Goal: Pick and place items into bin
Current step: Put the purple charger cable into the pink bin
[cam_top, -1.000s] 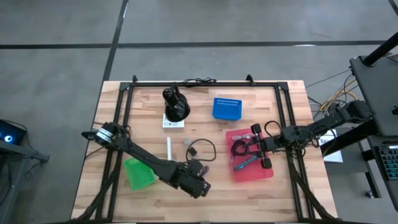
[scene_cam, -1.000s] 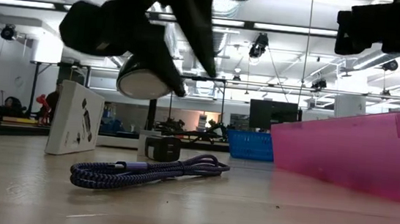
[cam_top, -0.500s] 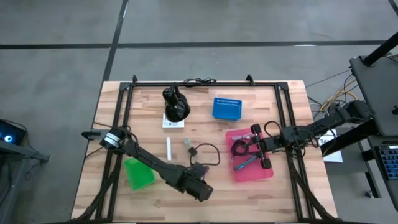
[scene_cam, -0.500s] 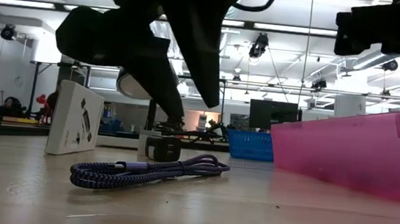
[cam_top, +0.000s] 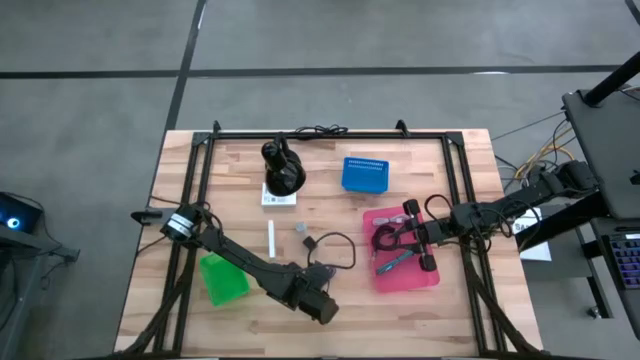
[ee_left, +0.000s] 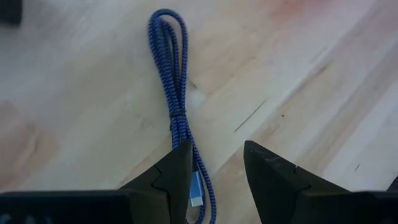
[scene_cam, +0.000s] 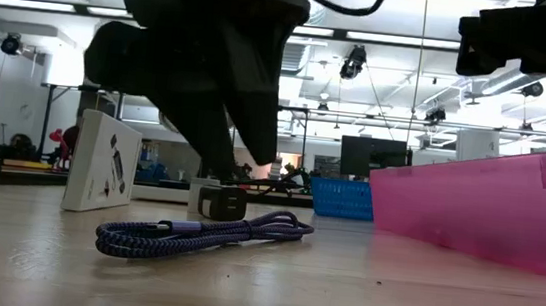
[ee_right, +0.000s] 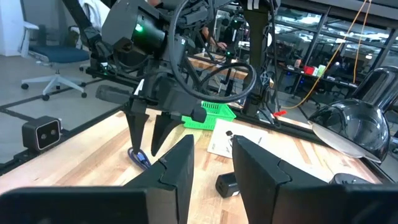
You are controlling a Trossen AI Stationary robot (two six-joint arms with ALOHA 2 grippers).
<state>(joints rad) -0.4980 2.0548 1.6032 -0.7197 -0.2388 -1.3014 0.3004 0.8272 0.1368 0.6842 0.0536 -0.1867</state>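
A blue-purple braided cable (ee_left: 177,93) lies folded on the wood table; it also shows in the high view (cam_top: 332,246) and the low view (scene_cam: 205,233). My left gripper (ee_left: 217,174) is open and points down just above the cable's near end, with that end beside one finger; it also shows in the high view (cam_top: 318,298). My right gripper (ee_right: 211,168) is open and empty, hovering over the pink bin (cam_top: 430,280). The bin holds a black coiled cable (cam_top: 385,238) and slim teal and purple tools (cam_top: 392,263). A white stick (cam_top: 271,238) and a small grey block (cam_top: 300,228) lie on the table.
A large black rounded object (cam_top: 283,168) stands on a white card (cam_top: 278,198) at the far middle. A blue basket (cam_top: 364,173) is to its right, and a green bin (cam_top: 222,278) sits near the left arm. A black frame rail runs around the table.
My left gripper has gone down toward the braided cable and tipped its fingers to point more steeply down. The cable has stayed where it was.
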